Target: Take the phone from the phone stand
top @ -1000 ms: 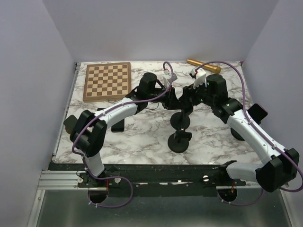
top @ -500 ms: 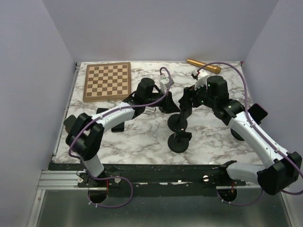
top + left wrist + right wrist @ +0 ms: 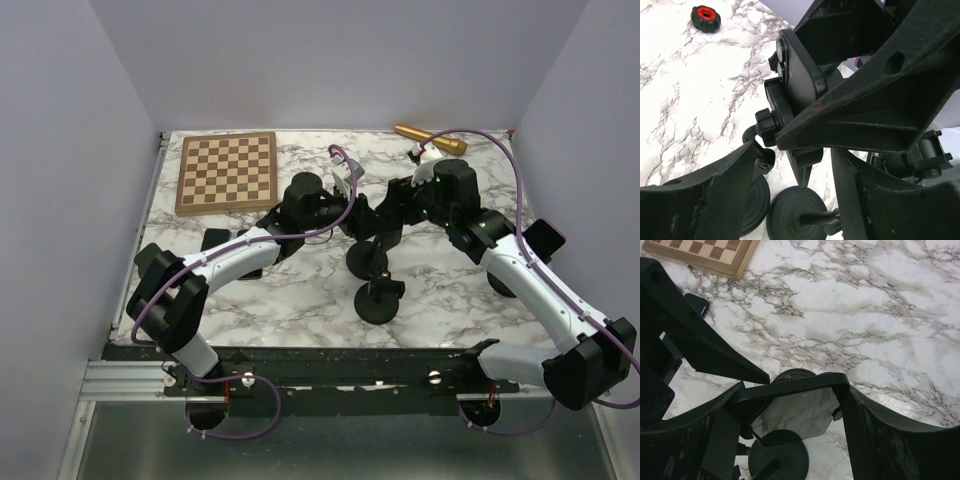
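The black phone (image 3: 799, 70), camera lenses showing, sits in the holder of the black phone stand (image 3: 782, 107). The stand's round base (image 3: 367, 260) is on the marble table. My right gripper (image 3: 393, 213) is shut on the phone. In the right wrist view its fingers (image 3: 875, 430) clamp both edges of the phone, whose glossy screen (image 3: 795, 410) reflects the marble. My left gripper (image 3: 360, 222) is partly open round the stand's holder and joint knob (image 3: 765, 122), just below the phone. The phone itself is hidden between the grippers in the top view.
A second black stand with a round base (image 3: 380, 300) stands just in front. A chessboard (image 3: 228, 170) lies at the back left and a gold cylinder (image 3: 430, 138) at the back right. A black and red knob (image 3: 705, 18) lies on the marble.
Both grippers have hardly moved while staying together. The stand's base has slid left.
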Robot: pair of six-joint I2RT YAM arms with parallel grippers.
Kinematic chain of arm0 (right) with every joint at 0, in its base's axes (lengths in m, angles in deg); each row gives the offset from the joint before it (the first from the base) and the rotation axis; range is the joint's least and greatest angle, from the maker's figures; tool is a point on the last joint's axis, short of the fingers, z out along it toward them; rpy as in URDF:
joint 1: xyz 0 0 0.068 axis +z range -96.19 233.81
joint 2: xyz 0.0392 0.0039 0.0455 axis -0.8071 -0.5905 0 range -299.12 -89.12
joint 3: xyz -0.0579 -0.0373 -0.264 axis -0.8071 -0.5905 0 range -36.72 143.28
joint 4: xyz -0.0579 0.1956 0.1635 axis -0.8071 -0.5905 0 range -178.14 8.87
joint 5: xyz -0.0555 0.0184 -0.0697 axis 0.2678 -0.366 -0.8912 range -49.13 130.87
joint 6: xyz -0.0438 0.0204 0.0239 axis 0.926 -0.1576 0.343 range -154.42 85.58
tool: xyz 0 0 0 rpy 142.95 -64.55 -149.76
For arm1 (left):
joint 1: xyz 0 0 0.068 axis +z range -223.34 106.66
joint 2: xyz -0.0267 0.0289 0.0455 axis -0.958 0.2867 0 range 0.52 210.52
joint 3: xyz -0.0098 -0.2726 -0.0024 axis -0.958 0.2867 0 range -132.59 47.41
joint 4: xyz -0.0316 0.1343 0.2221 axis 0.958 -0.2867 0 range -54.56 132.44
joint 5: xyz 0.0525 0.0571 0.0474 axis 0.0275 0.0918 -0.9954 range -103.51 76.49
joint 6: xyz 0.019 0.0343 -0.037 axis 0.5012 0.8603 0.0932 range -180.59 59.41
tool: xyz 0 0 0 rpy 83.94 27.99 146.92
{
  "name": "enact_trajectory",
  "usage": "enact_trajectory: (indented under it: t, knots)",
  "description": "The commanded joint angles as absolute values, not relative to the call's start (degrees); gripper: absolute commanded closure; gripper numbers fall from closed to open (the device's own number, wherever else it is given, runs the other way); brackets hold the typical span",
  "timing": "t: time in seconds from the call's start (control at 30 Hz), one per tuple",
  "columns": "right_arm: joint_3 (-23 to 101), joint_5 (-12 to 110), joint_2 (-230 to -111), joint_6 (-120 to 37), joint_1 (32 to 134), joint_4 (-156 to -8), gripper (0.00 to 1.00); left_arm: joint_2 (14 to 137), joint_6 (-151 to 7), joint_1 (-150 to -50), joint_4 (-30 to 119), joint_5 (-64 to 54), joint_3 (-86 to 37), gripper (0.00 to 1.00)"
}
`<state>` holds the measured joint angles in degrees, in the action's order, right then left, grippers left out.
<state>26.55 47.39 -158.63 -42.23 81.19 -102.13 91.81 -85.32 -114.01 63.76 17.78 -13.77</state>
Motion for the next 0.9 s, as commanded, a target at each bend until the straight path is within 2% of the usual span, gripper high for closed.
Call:
enact_trajectory:
  t: [0.0, 0.13, 0.23, 0.5, 0.67, 0.87]
  knots:
    - [29.17, 45.28, -158.86, -43.94, 81.45, -101.06, 0.99, 91.55, -86.05, -114.87, 68.73, 14.16, -15.07, 0.38]
    - [29.73, 44.48, -159.25, -44.33, 81.49, -101.26, 0.99, 92.92, -85.91, -115.80, 67.81, 12.40, -16.97, 0.52]
    - [29.96, 43.81, -159.51, -44.87, 81.50, -101.12, 0.99, 93.97, -85.68, -116.30, 66.80, 12.16, -18.28, 0.57]
    - [29.73, 42.79, -160.03, -46.01, 81.58, -100.09, 0.99, 94.96, -86.93, -117.26, 66.82, 10.84, -19.21, 0.57]
    - [29.82, 42.67, -160.51, -45.86, 81.58, -99.97, 0.99, 96.56, -86.56, -117.42, 63.74, 10.76, -22.61, 0.64]
    - [30.08, 42.17, -160.47, -45.20, 81.50, -100.38, 0.99, 97.18, -87.21, -117.59, 64.74, 10.14, -22.72, 0.59]
